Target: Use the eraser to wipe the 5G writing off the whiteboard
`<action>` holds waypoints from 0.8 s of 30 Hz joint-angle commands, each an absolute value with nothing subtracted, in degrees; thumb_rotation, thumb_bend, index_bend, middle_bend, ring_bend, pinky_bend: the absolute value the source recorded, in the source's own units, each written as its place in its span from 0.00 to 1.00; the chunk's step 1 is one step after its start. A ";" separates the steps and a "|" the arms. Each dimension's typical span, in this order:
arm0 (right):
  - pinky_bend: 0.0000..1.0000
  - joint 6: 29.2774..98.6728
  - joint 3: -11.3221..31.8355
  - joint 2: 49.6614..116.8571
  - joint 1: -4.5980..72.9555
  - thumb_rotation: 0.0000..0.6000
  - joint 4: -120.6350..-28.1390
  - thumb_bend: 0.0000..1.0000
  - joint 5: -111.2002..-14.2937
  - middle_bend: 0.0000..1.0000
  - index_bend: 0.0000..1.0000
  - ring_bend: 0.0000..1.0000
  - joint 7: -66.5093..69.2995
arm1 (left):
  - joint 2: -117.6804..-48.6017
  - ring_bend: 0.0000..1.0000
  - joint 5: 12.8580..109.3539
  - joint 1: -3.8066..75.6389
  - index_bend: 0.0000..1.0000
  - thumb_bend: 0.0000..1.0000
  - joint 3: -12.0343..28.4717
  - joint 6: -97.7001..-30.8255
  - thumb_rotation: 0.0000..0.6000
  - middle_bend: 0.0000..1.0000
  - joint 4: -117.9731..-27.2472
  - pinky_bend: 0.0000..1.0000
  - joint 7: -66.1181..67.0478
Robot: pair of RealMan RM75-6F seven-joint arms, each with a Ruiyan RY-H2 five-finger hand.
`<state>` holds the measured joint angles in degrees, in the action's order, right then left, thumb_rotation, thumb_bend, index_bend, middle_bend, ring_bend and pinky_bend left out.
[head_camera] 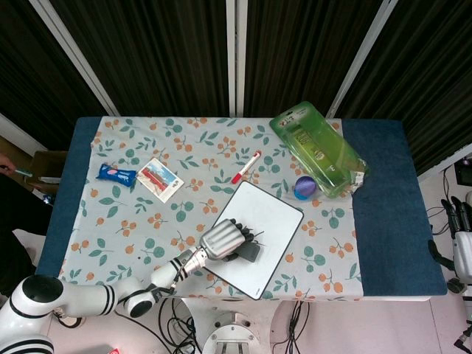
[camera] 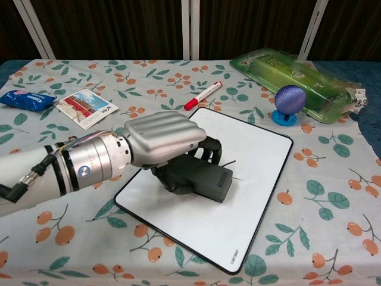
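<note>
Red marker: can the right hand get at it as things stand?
Probably not easily. The right hand hangs off the table's far right edge, while the marker lies mid-table above the whiteboard. Nothing blocks the marker itself; the left hand, holding the eraser, is closer.

Robot test lab: bench (head_camera: 383,221) under floral cloth (head_camera: 133,214), black pleated curtains (head_camera: 162,51) with white frame struts (head_camera: 236,51), loose cables (head_camera: 184,324) on the floor beneath.

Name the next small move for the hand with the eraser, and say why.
Probably slide the eraser a little further right across the whiteboard: the left hand presses it down mid-board, and a dark stroke shows just past its right edge.
</note>
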<state>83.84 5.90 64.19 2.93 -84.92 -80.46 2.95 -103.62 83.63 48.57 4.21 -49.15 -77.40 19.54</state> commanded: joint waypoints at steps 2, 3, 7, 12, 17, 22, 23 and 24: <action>0.00 84.03 5.96 64.00 2.80 1.00 -84.96 0.26 -80.45 0.00 0.00 0.00 3.16 | -104.77 0.49 83.26 49.69 0.57 0.46 5.12 -48.41 1.00 0.50 -75.84 0.57 19.28; 0.00 84.10 5.98 63.92 2.76 1.00 -84.98 0.26 -80.48 0.00 0.00 0.00 3.21 | -105.03 0.49 83.02 50.07 0.57 0.46 5.47 -48.08 1.00 0.50 -75.29 0.57 19.13; 0.00 84.29 6.09 63.73 2.60 1.00 -85.00 0.26 -80.34 0.00 0.00 0.00 3.46 | -105.76 0.49 82.22 51.09 0.58 0.46 6.49 -47.30 1.00 0.51 -73.70 0.57 18.82; 0.00 84.20 6.14 63.66 2.56 1.00 -84.89 0.26 -80.24 0.00 0.00 0.00 3.68 | -106.49 0.49 80.90 51.77 0.58 0.47 7.27 -46.52 1.00 0.51 -71.53 0.57 17.97; 0.00 83.98 6.18 63.70 2.58 1.00 -84.78 0.26 -80.07 0.00 0.00 0.00 3.68 | -107.08 0.49 79.91 52.66 0.58 0.47 8.28 -45.96 1.00 0.51 -69.34 0.57 16.80; 0.00 84.07 6.25 63.64 2.60 1.00 -85.07 0.26 -80.14 0.00 0.00 0.00 3.40 | -107.92 0.49 78.59 53.67 0.58 0.47 9.24 -44.99 1.00 0.51 -66.26 0.57 15.92; 0.00 84.12 6.26 63.61 2.59 1.00 -85.15 0.26 -80.17 0.00 0.00 0.00 3.30 | -108.11 0.49 78.27 53.86 0.58 0.47 9.41 -44.80 1.00 0.51 -65.54 0.57 15.79; 0.00 84.15 6.26 63.60 2.58 1.00 -85.21 0.26 -80.17 0.00 0.00 0.00 3.23 | -108.24 0.49 78.05 54.00 0.58 0.47 9.52 -44.65 1.00 0.51 -65.03 0.57 15.74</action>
